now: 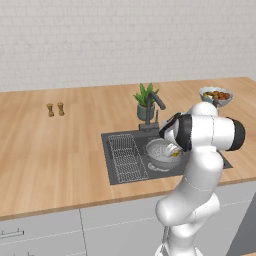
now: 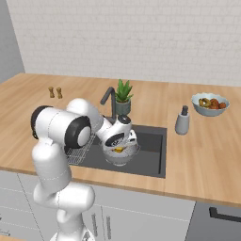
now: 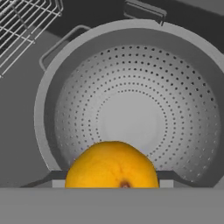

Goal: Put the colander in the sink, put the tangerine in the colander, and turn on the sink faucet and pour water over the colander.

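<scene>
Colander (image 3: 131, 113) already sits in the sink (image 1: 116, 172) — my jaws pinch the tangerine (image 3: 112, 165) just above its bowl, so I judge release, then the faucet (image 1: 154, 100), remain.

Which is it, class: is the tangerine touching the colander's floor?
Apart: the hand view shows the tangerine held above the colander, its floor bare.

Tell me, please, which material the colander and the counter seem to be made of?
The colander looks like metal: silvery-grey, matte sheen, with rows of fine holes all over the bowl. The counter looks like light wood, with visible plank lines and grain; since the scene is rendered, it could equally be a laminate.
</scene>
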